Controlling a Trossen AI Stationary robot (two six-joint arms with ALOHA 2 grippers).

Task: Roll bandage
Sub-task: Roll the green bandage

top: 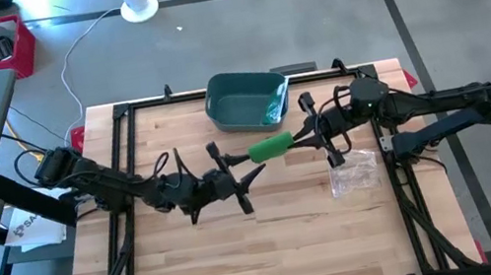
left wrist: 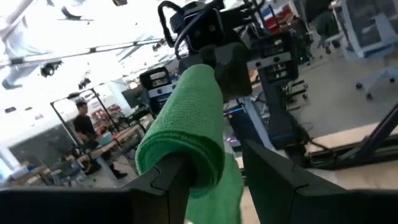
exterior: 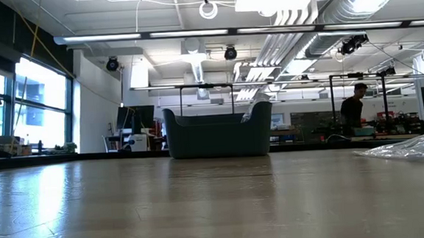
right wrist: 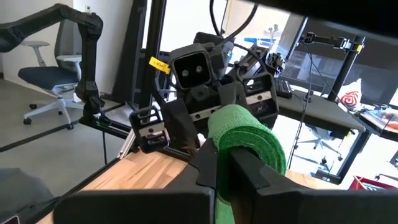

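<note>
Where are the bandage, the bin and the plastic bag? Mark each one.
bandage (top: 272, 146), high view, middle of the green roll
bin (top: 224, 113), high view, left inner wall
plastic bag (top: 353, 173), high view, centre of the clear film

The far end of the green bandage (left wrist: 186, 130) is in front of the right gripper (left wrist: 227, 65) in the left wrist view. The plastic bag (exterior: 413, 147) is cut off by the low view's edge. Neither arm is seen in the low view.
</note>
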